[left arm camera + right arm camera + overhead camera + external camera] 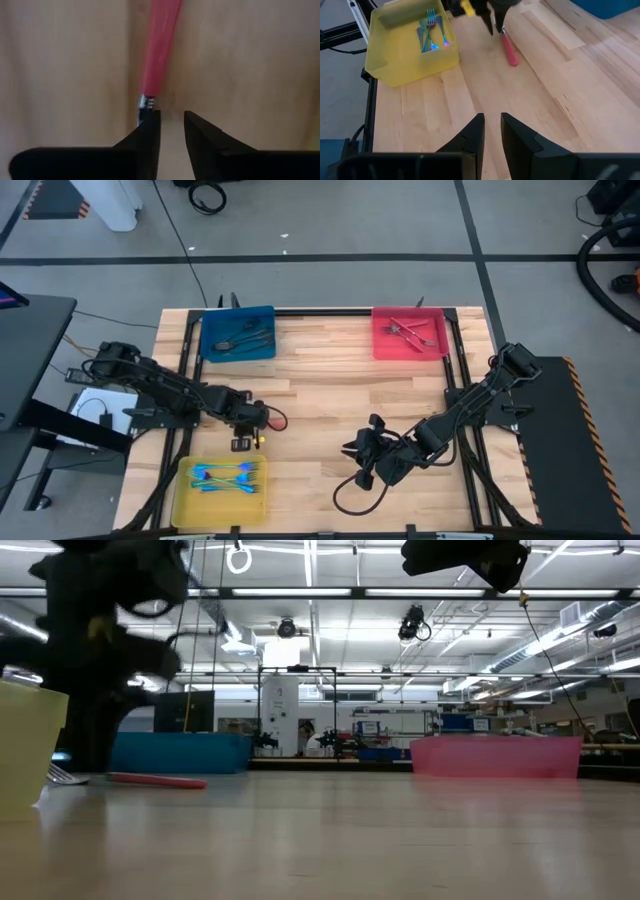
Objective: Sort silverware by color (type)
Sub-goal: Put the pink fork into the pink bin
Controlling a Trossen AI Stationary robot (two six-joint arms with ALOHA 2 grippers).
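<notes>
The left tool [262, 418] is low over the wooden bench [330, 405], its fingers narrowly parted beside the metal neck of a red-handled utensil [509, 50]; they are not pinching it. The utensil lies on the bench just beside the yellow tray [185, 502]. The right tool [357, 465] hovers open near the bench's middle front.

**Two dark arms, cabled and jointed**

Both arms are black, built of chunky jointed segments. The left gripper [262, 418] carries a small yellow tag near its tip and a thin black cable loop. A black cable curls off the right gripper [356, 465]. Each gripper's fingers [472, 134] are dark, tapered wedges.
</notes>
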